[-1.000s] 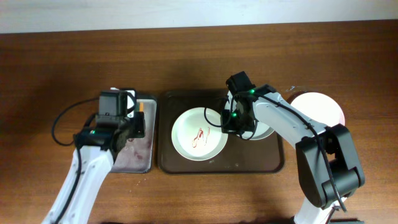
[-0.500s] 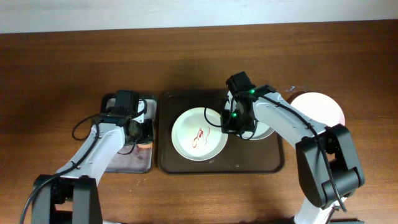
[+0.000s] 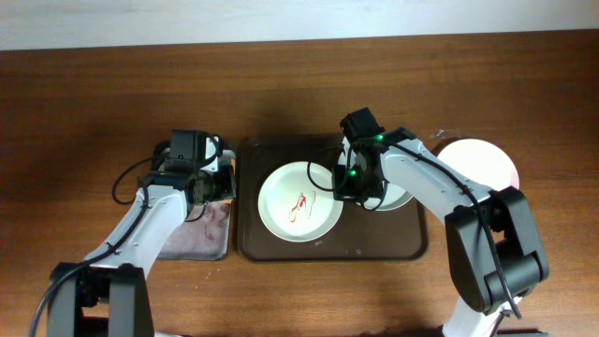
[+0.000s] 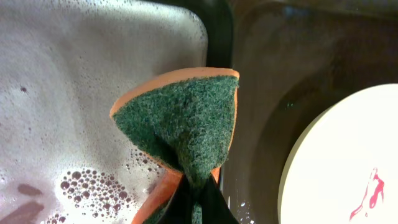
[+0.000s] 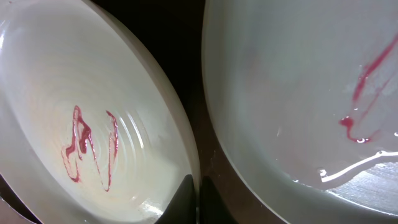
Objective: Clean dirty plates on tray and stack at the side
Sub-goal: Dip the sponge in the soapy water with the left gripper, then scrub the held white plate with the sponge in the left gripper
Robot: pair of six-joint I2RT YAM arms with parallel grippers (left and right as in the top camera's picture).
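Note:
The dark brown tray (image 3: 253,239) holds a plate (image 3: 299,201) with a red sauce smear in the middle. A second smeared plate (image 3: 398,198) lies partly under my right arm. My right gripper (image 3: 338,183) is shut on the middle plate's right rim; the right wrist view shows its gripper (image 5: 198,194) pinching that plate (image 5: 93,124), with the other plate (image 5: 298,81) beside it. My left gripper (image 3: 221,183) is shut on an orange and green sponge (image 4: 180,124) over the small tray's right edge. A third plate (image 3: 479,161) sits on the table, right of the tray.
The smaller black tray (image 3: 201,245) left of the brown tray holds soapy, bubbly water (image 4: 62,93). The brown tray's wet floor (image 4: 261,93) and the middle plate's rim (image 4: 348,162) show on the right of the left wrist view. Wooden table lies all round.
My left arm has carried the sponge down and to the right, from the soapy tray's middle to its right edge. The right arm has not moved.

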